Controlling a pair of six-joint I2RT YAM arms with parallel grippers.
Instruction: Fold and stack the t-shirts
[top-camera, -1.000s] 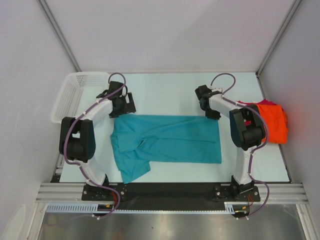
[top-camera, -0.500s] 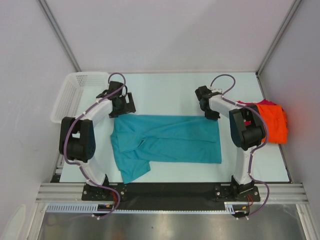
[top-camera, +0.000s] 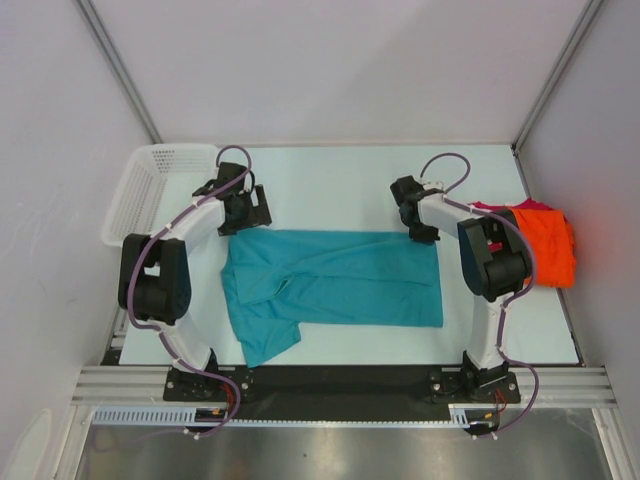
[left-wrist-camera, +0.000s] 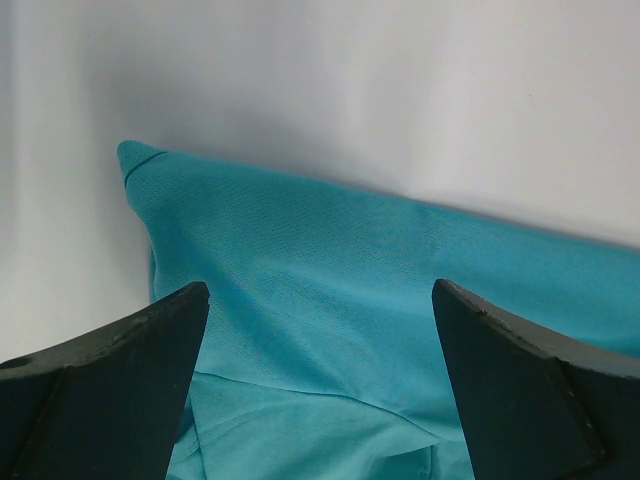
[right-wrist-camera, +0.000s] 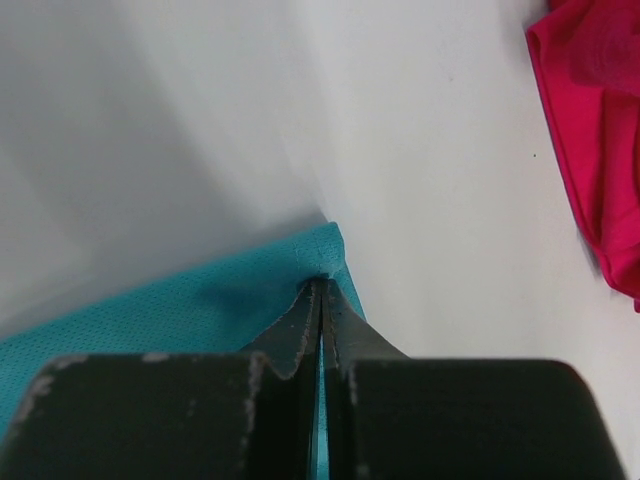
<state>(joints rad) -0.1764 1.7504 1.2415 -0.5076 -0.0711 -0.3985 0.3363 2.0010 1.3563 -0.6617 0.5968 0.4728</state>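
Your right fingers (right-wrist-camera: 298, 335) have just closed, pinching the upper-right corner of the teal t-shirt (top-camera: 335, 278), which lies flat mid-frame on the counter (top-camera: 330, 190); your left fingers (left-wrist-camera: 120, 385) hang spread over its upper-left corner; they likely need to grip before folding.

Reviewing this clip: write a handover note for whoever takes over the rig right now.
Left gripper: open, over the far left corner of the teal shirt, not gripping.
Right gripper: shut on the teal shirt's far right corner.
Things: teal shirt spread flat mid-table; orange shirt on the magenta shirt at the right edge; basket far left.
Done: right corner pinched.
Left: grip the left corner, fold the teal shirt, stack it with the others.
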